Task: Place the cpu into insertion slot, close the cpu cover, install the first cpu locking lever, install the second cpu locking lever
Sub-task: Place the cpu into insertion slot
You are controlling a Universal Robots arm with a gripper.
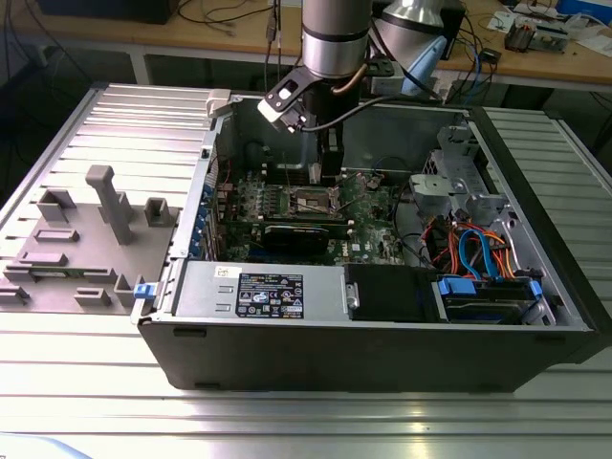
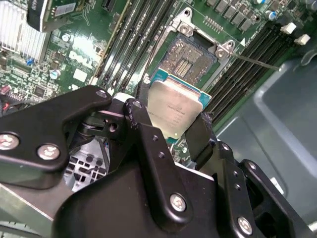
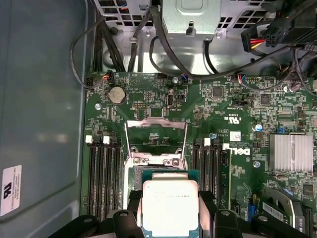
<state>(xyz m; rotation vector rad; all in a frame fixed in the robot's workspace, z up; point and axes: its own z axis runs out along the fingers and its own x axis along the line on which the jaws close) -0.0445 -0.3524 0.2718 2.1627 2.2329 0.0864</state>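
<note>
Ribbed metal table (image 1: 287, 421) bearing an open computer case (image 1: 382, 359); inside, the claw (image 2: 173, 130) grips the cpu (image 2: 176, 104) near the insertion slot (image 2: 190, 59), whose cpu cover (image 3: 156, 123) stands open.

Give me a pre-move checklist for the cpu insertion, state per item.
1. cpu gripped by the gripper: ok, clamped on two opposite edges.
2. insertion slot empty: ok, contacts bare.
3. cpu cover open: ok, swung up off the slot.
4. One locking lever released: ok; the other, cannot tell.
5. cpu centred over the slot: not ok, offset to one side in both wrist views.
6. Corner mark matching the slot: cannot tell.
</note>
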